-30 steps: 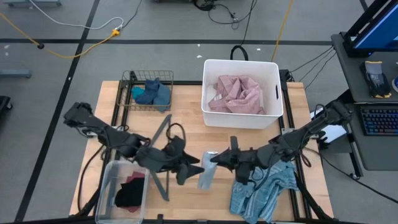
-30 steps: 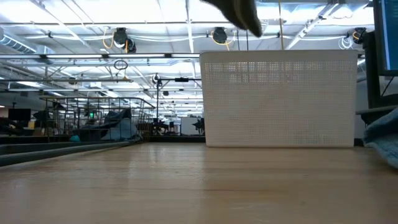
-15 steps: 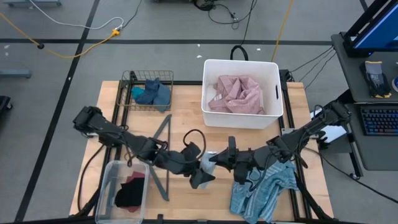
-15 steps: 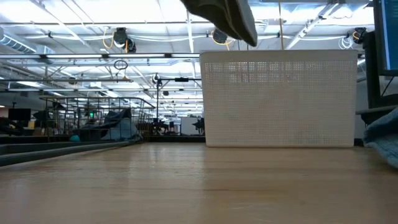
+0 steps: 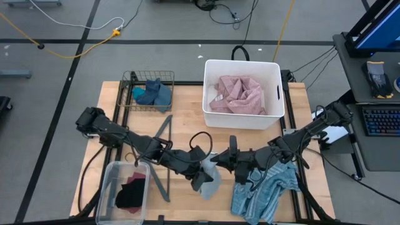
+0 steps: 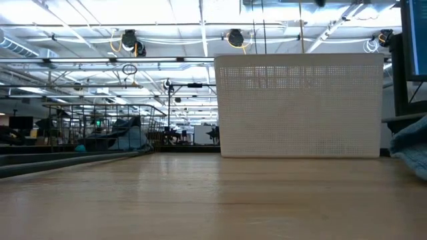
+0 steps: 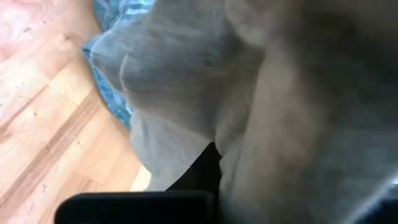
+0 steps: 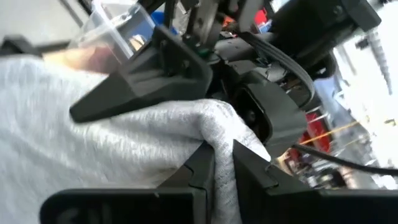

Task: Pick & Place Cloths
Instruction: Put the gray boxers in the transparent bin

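Observation:
A pale grey cloth (image 5: 210, 179) hangs over the table's near middle between my two grippers. My left gripper (image 5: 200, 169) reaches it from the left and is shut on it. My right gripper (image 5: 217, 161) meets it from the right, also shut on it. A pink cloth (image 5: 238, 94) lies in the white basket (image 5: 275, 94). Teal and dark blue cloths (image 5: 154, 94) fill the wire basket. Black and maroon cloths (image 5: 130, 191) sit in the clear bin. The blue striped cloth (image 5: 263, 191) lies on the near right. My left gripper has the grey cloth's left part; folds of the cloth (image 7: 186, 81) fill its wrist view and hide most of the hold. One dark finger (image 7: 199, 174) shows beneath a fold. The fingers come slanting down from the table's left, and the cloth is clear of the table. My right gripper pinches a bunched fold (image 8: 219, 127) at the cloth's right upper edge between its two fingertips (image 8: 245, 168). The fingers come about level from the table's right. The cloth spreads away toward my left gripper (image 8: 143, 78) and sags slack below, off the table.
A grey plastic hanger (image 5: 164, 156) lies under my left arm, beside the clear bin (image 5: 110, 181). The white basket stands at the far middle and the wire basket (image 5: 128, 84) at the far left. Bare wood shows between them and the arms.
My left gripper has moved toward the table's right, up to the grey cloth held by my right gripper, and has taken hold of it. The cloth, a narrow hanging strip before, now spreads wider between the two grippers. My right gripper has stayed in place.

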Motion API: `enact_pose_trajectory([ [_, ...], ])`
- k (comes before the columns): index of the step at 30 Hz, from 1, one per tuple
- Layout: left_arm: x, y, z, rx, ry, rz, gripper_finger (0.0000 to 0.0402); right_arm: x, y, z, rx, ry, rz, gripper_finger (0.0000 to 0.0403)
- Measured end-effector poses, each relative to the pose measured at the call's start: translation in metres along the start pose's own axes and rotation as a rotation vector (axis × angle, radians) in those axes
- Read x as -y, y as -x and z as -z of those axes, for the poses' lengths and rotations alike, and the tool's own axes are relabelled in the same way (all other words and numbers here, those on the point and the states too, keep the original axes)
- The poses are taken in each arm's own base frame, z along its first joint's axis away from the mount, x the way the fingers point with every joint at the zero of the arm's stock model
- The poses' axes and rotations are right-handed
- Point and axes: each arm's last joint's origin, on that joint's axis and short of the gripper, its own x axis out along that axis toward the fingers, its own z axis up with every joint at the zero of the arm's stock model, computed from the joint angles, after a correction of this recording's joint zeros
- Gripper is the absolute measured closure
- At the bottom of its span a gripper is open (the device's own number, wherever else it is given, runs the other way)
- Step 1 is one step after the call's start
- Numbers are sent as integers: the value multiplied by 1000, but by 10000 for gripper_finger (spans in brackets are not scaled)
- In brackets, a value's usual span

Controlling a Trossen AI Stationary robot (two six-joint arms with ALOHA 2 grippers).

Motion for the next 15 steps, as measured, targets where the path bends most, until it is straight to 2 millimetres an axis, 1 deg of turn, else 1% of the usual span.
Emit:
enact_pose_trajectory([
  [4, -1, 0, 1, -22, 8, -4, 396, 1, 0, 0, -11, -148, 20, 352],
  [8, -7, 3, 8, -88, 60, -80, 398, 0, 0, 0, -13, -243, 16, 325],
  [11, -11, 13, 15, -141, 106, -168, 399, 1, 1, 0, -14, -284, 20, 302],
  [15, -10, 35, 24, -169, 166, -270, 400, -1, 1, 2, -33, -315, 9, 267],
])
